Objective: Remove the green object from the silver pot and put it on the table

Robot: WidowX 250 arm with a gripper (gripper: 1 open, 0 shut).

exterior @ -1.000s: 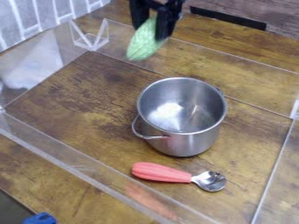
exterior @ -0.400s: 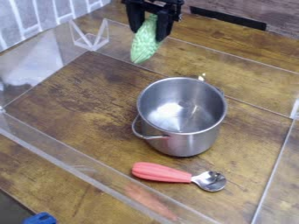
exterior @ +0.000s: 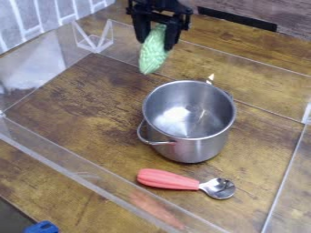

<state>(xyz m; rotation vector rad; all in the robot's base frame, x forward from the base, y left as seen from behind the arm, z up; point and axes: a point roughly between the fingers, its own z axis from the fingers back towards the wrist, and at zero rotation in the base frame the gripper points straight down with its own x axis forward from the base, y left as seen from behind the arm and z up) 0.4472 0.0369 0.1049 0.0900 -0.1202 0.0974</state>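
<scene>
Red-handled, the spoon (exterior: 183,181) is lying nearest on the table (exterior: 85,118). Behind it the pot (exterior: 187,119) is standing upright. Farther back, the gripper (exterior: 159,35) is grasping the green object (exterior: 152,53) between its jaws, dangling it above the wood, beyond the pot's far-left side.

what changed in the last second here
The gripper, holding the green object throughout, came lower toward the table behind the silver pot, and the object now hangs more upright. It has not been let go. Pot and red-handled spoon stayed put.
</scene>
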